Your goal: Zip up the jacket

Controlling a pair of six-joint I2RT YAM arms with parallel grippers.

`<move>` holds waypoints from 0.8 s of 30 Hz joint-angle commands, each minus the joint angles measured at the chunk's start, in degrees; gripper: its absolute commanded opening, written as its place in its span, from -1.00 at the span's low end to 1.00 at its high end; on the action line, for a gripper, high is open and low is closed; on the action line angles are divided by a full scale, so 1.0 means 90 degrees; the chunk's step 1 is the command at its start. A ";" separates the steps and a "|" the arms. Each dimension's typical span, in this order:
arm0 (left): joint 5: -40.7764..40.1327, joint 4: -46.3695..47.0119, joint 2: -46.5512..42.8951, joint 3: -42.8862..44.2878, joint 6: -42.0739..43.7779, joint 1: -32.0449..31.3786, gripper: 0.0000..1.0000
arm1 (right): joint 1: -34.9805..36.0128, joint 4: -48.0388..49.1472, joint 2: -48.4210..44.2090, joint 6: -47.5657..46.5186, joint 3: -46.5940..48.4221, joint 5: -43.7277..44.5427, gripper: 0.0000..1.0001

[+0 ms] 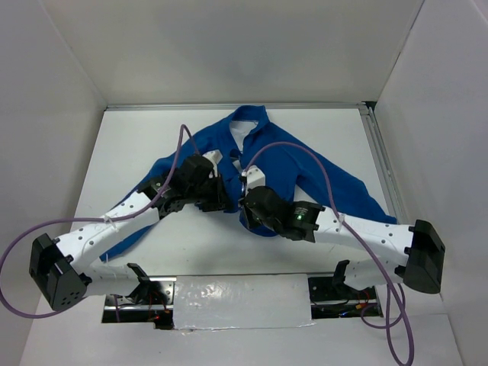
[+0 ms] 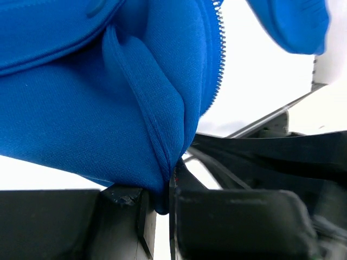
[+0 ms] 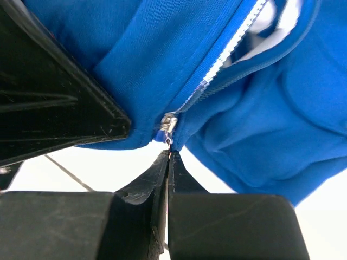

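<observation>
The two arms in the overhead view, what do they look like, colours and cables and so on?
Both arms have white link segments with rows of small holes, and black joint housings and bases. The left arm and right arm each carry a looping purple cable. A small green light glows on the right arm's black wrist housing. The left gripper and right gripper have black, angular, matte fingers.

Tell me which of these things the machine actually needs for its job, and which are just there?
Needed for the job:
- the jacket, blue, spread on the table
- its zipper, slider low near the hem
- left tool, shut on a fold of the jacket
- right tool, shut at the slider's pull tab

Just there:
- purple cables
- white table
- white side walls
</observation>
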 commanded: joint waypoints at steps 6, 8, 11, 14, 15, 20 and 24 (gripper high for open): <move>-0.0037 0.0175 -0.0345 -0.0562 0.0824 -0.0048 -1.00 | -0.0084 -0.1011 0.0306 -0.1134 0.0869 0.0983 -1.00; -0.0028 0.0223 -0.0365 -0.0621 0.0853 -0.0048 -1.00 | -0.0054 -0.0855 0.0306 -0.1427 0.0869 0.0680 -1.00; 0.0147 0.0399 -0.0365 -0.0650 0.0892 -0.0048 -1.00 | 0.0024 -0.0504 0.0326 -0.1516 0.0782 0.0591 -1.00; 0.0353 0.0497 -0.0404 -0.0631 0.1009 -0.0048 -1.00 | 0.0112 -0.0104 0.0287 -0.1497 0.0645 0.1449 -1.00; 0.0363 0.0449 -0.0404 -0.0592 0.0990 -0.0048 -1.00 | 0.0121 -0.0035 0.0306 -0.1536 0.0635 0.1625 -1.00; 0.0031 -0.0195 -0.0326 -0.0261 0.0649 -0.0048 -0.43 | 0.0121 -0.0201 0.0482 -0.1262 0.0869 0.2526 -1.00; 0.0050 -0.0099 -0.0325 -0.0133 0.0463 -0.0039 0.43 | 0.0190 -0.0064 0.0287 -0.1166 0.0772 0.1609 -1.00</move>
